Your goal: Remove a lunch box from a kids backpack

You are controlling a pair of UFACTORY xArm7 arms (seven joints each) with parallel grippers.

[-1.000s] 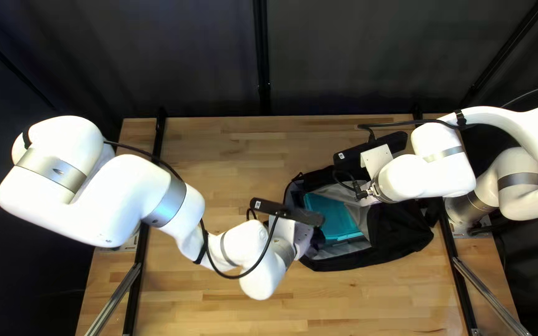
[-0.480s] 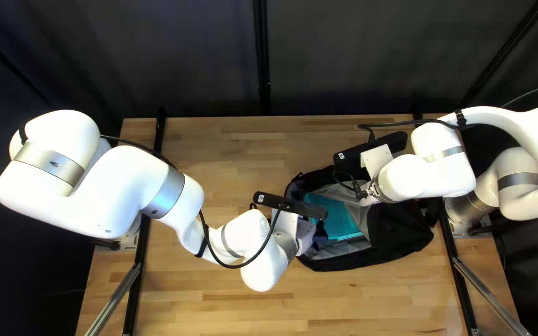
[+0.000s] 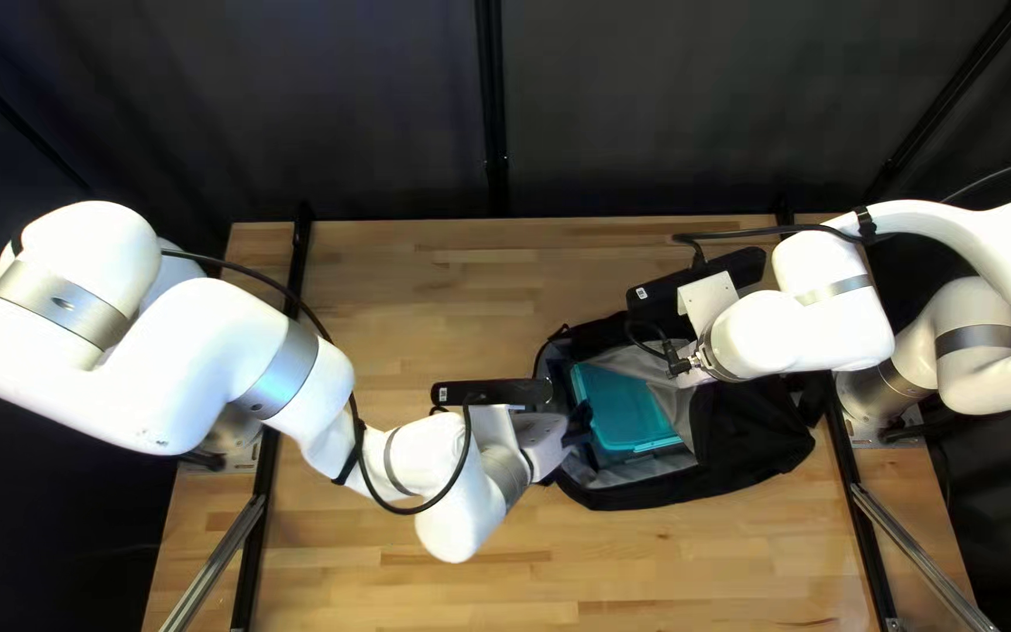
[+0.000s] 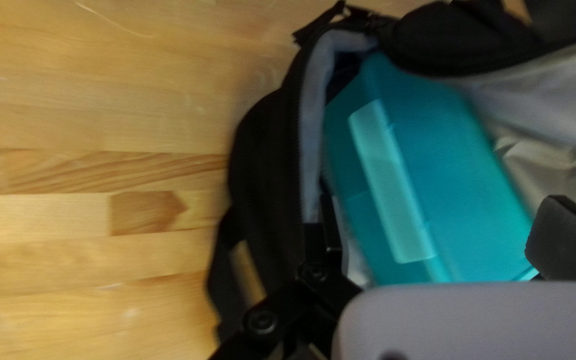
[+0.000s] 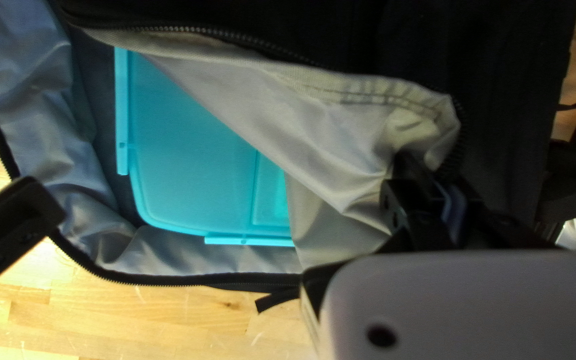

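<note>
In the top left view, your left tool was at the rim of the backpack, the lunch box inside; your right tool reached in opposite. In the left wrist view, your left tool stood open. In the right wrist view, your right tool gripped the grey-lined flap.

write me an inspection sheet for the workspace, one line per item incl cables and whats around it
table: bare wood grain visible, fine pale marks beside the backpack
backpack: lying on the table, unzipped, grey lining exposed
lunch box: teal, closed, still to come out; partly covered by the flap
flap: folded back at an angle across the opening
clutter: nothing seen
left hand: open, at the backpack's opening by the lunch box
right hand: shut on the flap
left arm's cable: black, looping loosely below the wrist
right arm's cable: black, runs along the arm
surroundings: dark curtain behind, metal rails at both sides
</note>
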